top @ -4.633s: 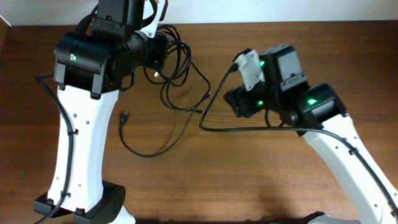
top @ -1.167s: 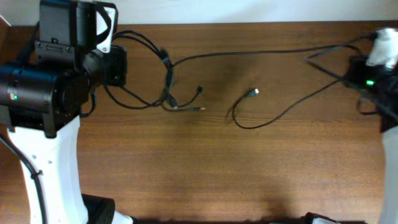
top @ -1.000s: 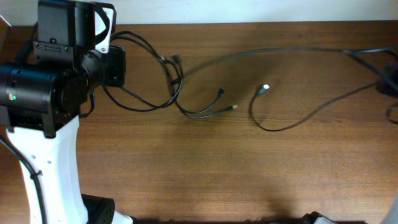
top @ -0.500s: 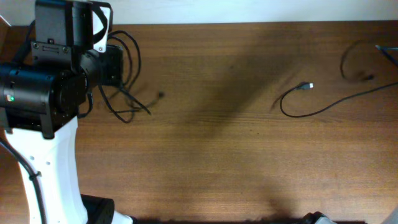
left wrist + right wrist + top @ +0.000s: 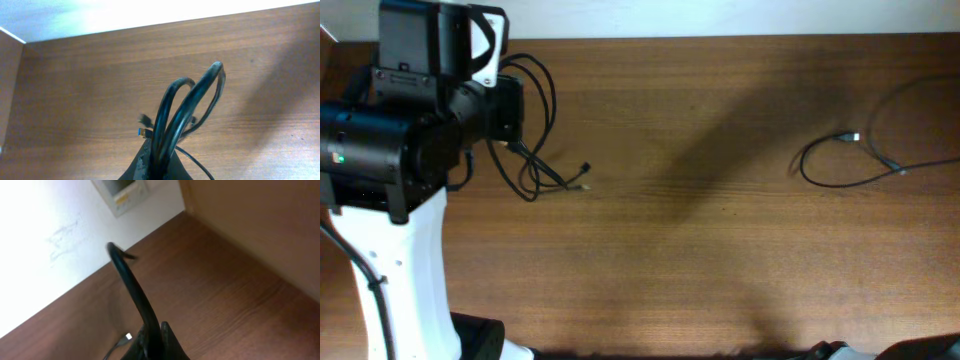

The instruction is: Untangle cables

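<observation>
Two separate black cables are held over the wooden table. One bundle of loops (image 5: 532, 125) hangs at my left arm (image 5: 415, 130), with its loose end (image 5: 584, 176) in the air. In the left wrist view my left gripper (image 5: 160, 162) is shut on these loops (image 5: 192, 102), and a blue-tipped plug (image 5: 144, 132) shows below them. The other cable (image 5: 840, 180) curls at the far right, its plug (image 5: 848, 137) pointing right. My right gripper (image 5: 152, 342) is shut on that single cable (image 5: 131, 287), and a pale plug (image 5: 127, 337) lies on the table below. The overhead view does not show the right gripper.
A wide stretch of bare wood (image 5: 700, 200) separates the two cables. The white wall runs along the table's far edge (image 5: 720, 38). In the right wrist view a brown panel (image 5: 260, 225) rises beside the table and a small box (image 5: 122, 195) is on the wall.
The right arm has pulled its cable free and out to the right edge. The left bundle has sprung back and gathered beside the left arm. The cables no longer cross.
</observation>
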`<state>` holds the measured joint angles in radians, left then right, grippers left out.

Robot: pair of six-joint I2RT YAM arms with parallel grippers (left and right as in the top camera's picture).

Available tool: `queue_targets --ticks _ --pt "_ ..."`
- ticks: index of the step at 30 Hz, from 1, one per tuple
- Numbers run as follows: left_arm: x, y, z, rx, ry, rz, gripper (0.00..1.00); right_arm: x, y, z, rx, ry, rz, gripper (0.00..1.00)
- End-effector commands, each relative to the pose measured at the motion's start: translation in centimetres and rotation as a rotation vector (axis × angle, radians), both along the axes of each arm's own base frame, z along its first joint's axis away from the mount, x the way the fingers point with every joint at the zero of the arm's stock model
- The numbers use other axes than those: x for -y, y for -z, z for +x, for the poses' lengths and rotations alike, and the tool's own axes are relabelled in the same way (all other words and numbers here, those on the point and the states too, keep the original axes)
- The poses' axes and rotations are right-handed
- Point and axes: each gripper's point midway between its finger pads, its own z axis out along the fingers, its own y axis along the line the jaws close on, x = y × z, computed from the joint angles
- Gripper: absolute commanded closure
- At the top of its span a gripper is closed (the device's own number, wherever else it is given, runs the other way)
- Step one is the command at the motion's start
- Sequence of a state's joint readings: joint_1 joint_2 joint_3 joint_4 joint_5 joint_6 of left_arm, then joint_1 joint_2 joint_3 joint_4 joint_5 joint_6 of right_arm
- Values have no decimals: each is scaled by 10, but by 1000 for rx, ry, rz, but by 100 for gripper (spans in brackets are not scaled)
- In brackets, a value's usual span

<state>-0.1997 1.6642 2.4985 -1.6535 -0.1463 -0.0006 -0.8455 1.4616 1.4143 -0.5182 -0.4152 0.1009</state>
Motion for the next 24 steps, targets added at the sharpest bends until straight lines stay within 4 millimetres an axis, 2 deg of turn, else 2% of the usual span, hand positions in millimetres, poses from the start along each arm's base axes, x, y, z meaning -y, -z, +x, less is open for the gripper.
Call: queue_targets --ticks 1,3,5,6,8,9,12,17,19,24 --pt "28 -14 -10 50 94 -25 100 -12 -14 32 -11 -57 -86 96" --pt "42 -14 -14 50 138 -27 100 -18 -17 53 -57 -79 -158 96" --pt "48 -14 -15 49 156 -28 100 -20 -16 68 -129 -79 -232 96" --pt "52 -15 -16 52 166 -32 100 -18 -7 84 -231 -81 -307 96" --pt "55 -15 -16 55 172 -35 100 -12 6 94 -304 -70 -330 96" --pt "56 -16 -16 56 175 -35 100 -9 14 98 -329 -70 -321 96" --pt "58 -15 -16 54 181 -35 100 5 54 108 -400 -65 -250 96" --pt "58 -14 -16 51 181 -35 100 34 102 97 -497 -19 -188 96" --pt "58 -14 -16 52 179 -38 100 51 118 83 -531 18 -147 96" --pt "59 -15 -15 53 179 -38 100 94 123 42 -524 110 -73 96"
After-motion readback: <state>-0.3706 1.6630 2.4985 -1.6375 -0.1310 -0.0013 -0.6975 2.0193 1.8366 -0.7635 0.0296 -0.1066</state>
